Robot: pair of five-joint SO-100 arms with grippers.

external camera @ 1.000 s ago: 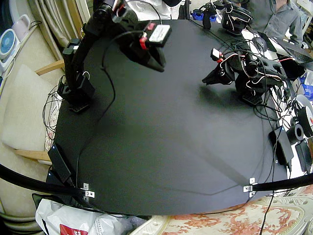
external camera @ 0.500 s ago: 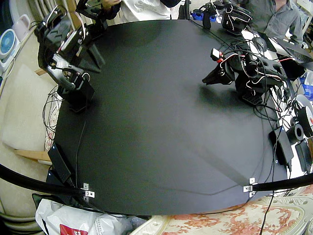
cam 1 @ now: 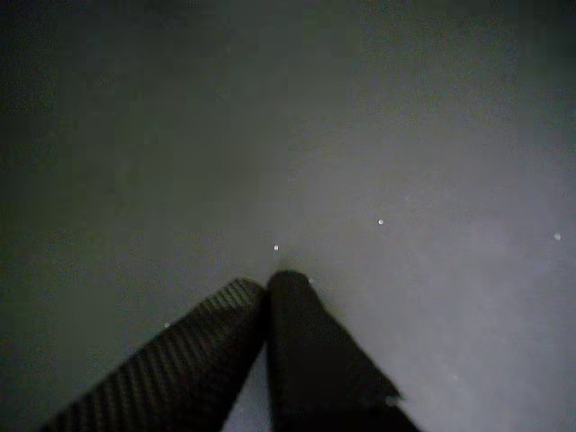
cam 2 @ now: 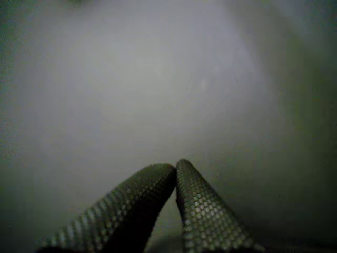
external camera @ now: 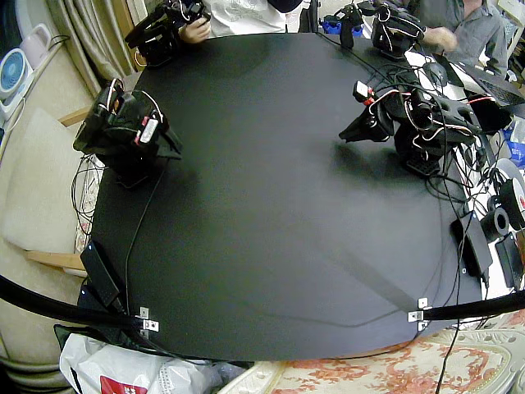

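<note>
- Plainly, the right arm (external camera: 123,131) is seen folded low over its base, with the right gripper (external camera: 171,146) lowered close to the black table (external camera: 271,222).
- The left arm (external camera: 418,123) is likewise folded, and the left gripper (external camera: 349,133) is pointed down and away from its base, its tip close above the table.
- In a wrist view, a gripper (cam 1: 270,286) is shown closed, a weave-patterned finger (cam 1: 193,355) pressed against a smooth dark one, with bare table surface just ahead of the tips.
- In a wrist view, a gripper (cam 2: 176,168) is shown closed as well, two dimpled fingers (cam 2: 131,203) meeting at their tips, with blurred grey surface ahead of them.
- Which arm each wrist view belongs to cannot be told, since only table is shown at the jaws.
- The table is the nearest thing to both grippers: it lies directly beneath and in front of each.
- A cable (external camera: 141,230) is laid on the table below the right gripper, running away from it towards the table's edge.
- The two grippers are set well apart, with open table between them.
</note>
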